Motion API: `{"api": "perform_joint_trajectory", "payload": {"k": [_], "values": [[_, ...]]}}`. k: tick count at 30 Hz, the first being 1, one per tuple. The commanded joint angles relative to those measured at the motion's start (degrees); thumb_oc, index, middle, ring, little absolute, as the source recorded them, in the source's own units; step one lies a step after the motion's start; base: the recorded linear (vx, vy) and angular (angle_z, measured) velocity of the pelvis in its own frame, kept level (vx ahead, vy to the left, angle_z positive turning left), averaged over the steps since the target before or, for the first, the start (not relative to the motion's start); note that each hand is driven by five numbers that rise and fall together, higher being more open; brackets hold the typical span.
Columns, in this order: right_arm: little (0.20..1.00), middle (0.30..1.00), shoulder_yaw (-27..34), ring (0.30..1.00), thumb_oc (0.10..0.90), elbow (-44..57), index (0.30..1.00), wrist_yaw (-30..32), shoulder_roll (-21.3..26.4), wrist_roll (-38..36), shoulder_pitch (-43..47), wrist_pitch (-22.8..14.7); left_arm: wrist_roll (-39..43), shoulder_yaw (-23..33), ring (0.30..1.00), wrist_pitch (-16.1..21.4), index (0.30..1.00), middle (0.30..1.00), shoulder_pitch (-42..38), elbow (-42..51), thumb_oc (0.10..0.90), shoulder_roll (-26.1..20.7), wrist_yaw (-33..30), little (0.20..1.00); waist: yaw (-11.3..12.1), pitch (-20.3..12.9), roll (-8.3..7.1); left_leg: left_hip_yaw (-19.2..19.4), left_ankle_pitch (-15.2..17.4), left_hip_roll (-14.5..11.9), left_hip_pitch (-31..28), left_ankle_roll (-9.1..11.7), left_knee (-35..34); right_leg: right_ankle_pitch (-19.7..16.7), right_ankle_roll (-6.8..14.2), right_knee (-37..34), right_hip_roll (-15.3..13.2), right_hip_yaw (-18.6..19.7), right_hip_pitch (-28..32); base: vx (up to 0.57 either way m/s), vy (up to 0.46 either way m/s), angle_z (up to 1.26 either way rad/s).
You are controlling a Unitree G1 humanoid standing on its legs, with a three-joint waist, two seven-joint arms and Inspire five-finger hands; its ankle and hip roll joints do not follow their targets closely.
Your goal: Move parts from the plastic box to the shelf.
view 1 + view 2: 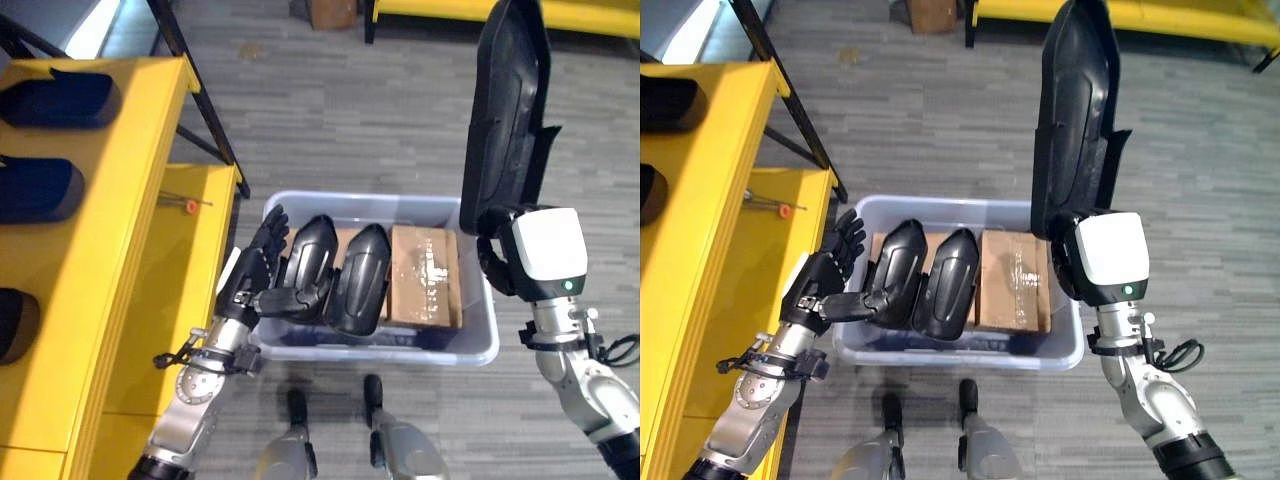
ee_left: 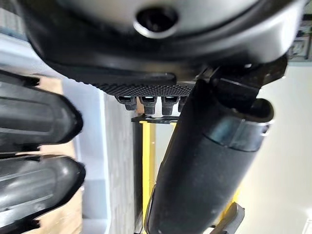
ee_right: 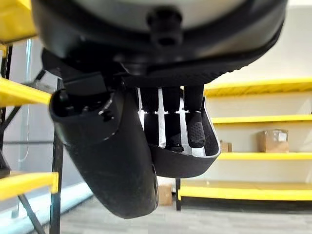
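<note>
- A long black plastic part (image 1: 505, 110) is held up high, standing almost straight up, above the right end of the plastic box (image 1: 470, 352).
- The right hand (image 1: 1072, 262) holds this part at its bottom end. In the right wrist view, the fingers (image 3: 195, 127) curl over the part's edge and the thumb (image 3: 109, 161) is on the other side, so the part is pinched between them.
- Two more black parts (image 1: 340, 275) lie side by side in the left half of the box.
- A brown cardboard box (image 1: 425, 275) sits in the right half, just beside the two parts.
- The left hand (image 1: 258, 270) is at the left wall of the box. Its fingers (image 1: 847, 235) point up, straight and a little spread. Its thumb (image 1: 855, 300) reaches out sideways above the nearest black part. It holds nothing.
- The box stands on a grey floor (image 1: 400, 120).
- The yellow shelf (image 1: 120, 250) is to the left, close beside the box.
- Dark parts (image 1: 45, 185) already rest on a middle level of the shelf.
- A small tool with an orange tip (image 1: 190, 206) lies on a lower level.
</note>
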State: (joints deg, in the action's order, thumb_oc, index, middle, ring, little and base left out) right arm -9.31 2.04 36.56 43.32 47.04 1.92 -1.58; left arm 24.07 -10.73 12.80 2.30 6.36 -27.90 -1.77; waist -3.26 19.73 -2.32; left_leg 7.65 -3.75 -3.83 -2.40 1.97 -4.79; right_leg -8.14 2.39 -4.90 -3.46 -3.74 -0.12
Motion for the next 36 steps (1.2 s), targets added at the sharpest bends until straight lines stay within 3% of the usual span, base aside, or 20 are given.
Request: {"api": "perform_joint_trajectory", "payload": {"k": [1, 6, 9, 14, 18, 24, 27, 28, 30, 33, 36], "values": [[0.3, 0.3, 3.1, 0.3, 0.4, 4.2, 0.3, 3.6, 2.5, -3.6, 3.2, -2.4, -0.8, 1.1, 1.0, 4.1, 1.0, 1.0, 0.0, 3.6, 0.9, 0.7, 0.3, 1.0, -0.8, -8.7, 0.2, 1.2, 5.6, 1.3, -1.3, -1.2, -0.2, 7.1, 4.6, 1.7, -1.1, 0.9, 3.5, 0.03, 0.081, 0.02], [0.3, 0.3, 3.0, 0.3, 0.4, 7.9, 0.3, 2.2, 0.3, -6.4, 2.0, -5.3, -1.7, 1.4, 1.0, 3.6, 1.0, 1.0, 0.0, 3.0, 0.9, 1.4, -0.7, 1.0, -0.8, -10.2, -0.04, 1.8, 7.1, 2.4, -2.6, -2.0, -0.2, 6.5, 5.6, 1.1, -2.3, 0.3, 4.4, 0.04, 0.131, 0.03], [0.3, 0.3, 1.9, 0.3, 0.4, 10.7, 0.3, 0.7, -2.0, -8.4, 0.7, -6.7, -2.6, 1.5, 1.0, 2.7, 1.0, 1.0, -0.2, 2.5, 0.9, 1.3, -1.0, 1.0, -0.6, -10.6, -0.02, 0.9, 8.0, 3.4, -2.9, -3.5, -0.2, 8.1, 6.0, 4.2, -3.0, 0.5, 4.2, 0.01, 0.106, 0.06], [0.3, 0.3, 1.8, 0.3, 0.4, 12.3, 0.3, 1.5, -3.7, -10.9, -2.7, -5.8, -0.8, 0.6, 1.0, 0.9, 1.0, 1.0, 1.2, 1.7, 0.9, 0.6, -1.1, 1.0, -1.1, -11.6, 0.24, -7.6, 6.9, 4.8, -1.6, -4.2, -0.2, 12.6, 2.3, 8.4, 3.0, 6.0, 3.6, -0.04, -0.061, 0.86], [0.3, 0.3, 2.0, 0.3, 0.4, 12.8, 0.3, 2.3, -3.2, -13.9, -3.2, -6.7, -0.5, 1.7, 1.0, 1.6, 1.0, 1.0, 2.6, 1.5, 0.9, 0.5, -1.3, 1.0, 0.4, -11.4, 0.08, -10.8, 5.8, 5.3, -0.1, -3.6, -0.2, 13.0, 1.1, 7.5, 4.1, 5.2, 3.8, -0.12, -0.148, 0.63], [0.3, 0.3, 2.1, 0.3, 0.4, 14.0, 0.3, 3.6, -2.1, -15.8, -3.5, -7.4, -5.1, 2.9, 1.0, 3.0, 1.0, 1.0, 6.3, 3.0, 0.9, -1.5, -1.3, 1.0, 2.5, -9.9, 1.11, -14.6, 2.3, 4.9, 3.7, -1.9, -0.2, 15.6, -1.4, 9.4, 6.0, 2.9, 3.4, -0.11, -0.138, 0.33], [0.3, 0.3, 3.3, 0.3, 0.4, 14.4, 0.3, 4.8, -1.3, -16.4, -4.7, -6.5, -1.5, 2.9, 1.0, 3.2, 1.0, 1.0, 6.6, 3.0, 0.9, -1.8, 2.0, 1.0, 2.1, -9.3, 1.48, -11.3, 2.2, 4.5, 4.7, -1.3, 0.4, 16.2, -1.6, 9.8, 5.6, 1.4, 3.6, -0.09, -0.029, 0.36], [0.3, 0.3, 4.9, 0.3, 0.4, 14.7, 0.3, 6.0, -0.7, -17.2, -6.5, -6.1, 1.2, 3.0, 1.0, 3.1, 1.0, 1.0, 6.7, 3.0, 0.9, -1.9, 4.4, 1.0, 1.2, -8.7, 1.8, -6.3, 2.1, 3.6, 6.0, -0.6, 1.7, 16.5, -1.6, 10.2, 5.0, -0.8, 3.7, -0.15, 0.024, 0.58], [0.3, 0.3, 6.4, 0.3, 0.4, 14.3, 0.3, 6.8, -0.4, -16.9, -7.6, -6.8, 0.8, 1.9, 1.0, 5.0, 1.0, 1.0, 5.9, 2.8, 0.9, -2.0, 5.9, 1.0, -0.4, -8.4, 2.15, -1.3, 2.1, 1.2, 6.3, 0.1, 3.4, 16.2, -1.4, 10.5, 3.8, -2.7, 3.1, -0.19, 0.132, 1.33], [0.3, 0.3, 6.3, 0.3, 0.4, 14.4, 0.3, 6.9, 0.1, -16.4, -6.8, -7.0, 1.8, 1.3, 1.0, 5.1, 1.0, 1.0, 5.1, 3.9, 0.9, -2.1, 4.9, 1.0, -1.5, -8.3, 2.13, 0.6, 2.5, -1.2, 5.0, 0.3, 4.7, 15.4, -1.3, 10.4, 2.4, -3.1, 2.8, -0.09, 0.144, 1.0], [0.3, 0.3, 6.2, 0.3, 0.4, 14.4, 0.3, 6.9, 0.1, -16.4, -6.8, -7.0, 1.8, 1.3, 1.0, 5.1, 1.0, 1.0, 5.1, 3.9, 0.9, -2.1, 4.9, 1.0, -1.6, -8.2, 2.12, 0.6, 2.6, -1.2, 5.0, 0.3, 4.7, 15.4, -1.3, 10.4, 2.4, -3.1, 2.9, -0.05, 0.14, 0.5]]}}
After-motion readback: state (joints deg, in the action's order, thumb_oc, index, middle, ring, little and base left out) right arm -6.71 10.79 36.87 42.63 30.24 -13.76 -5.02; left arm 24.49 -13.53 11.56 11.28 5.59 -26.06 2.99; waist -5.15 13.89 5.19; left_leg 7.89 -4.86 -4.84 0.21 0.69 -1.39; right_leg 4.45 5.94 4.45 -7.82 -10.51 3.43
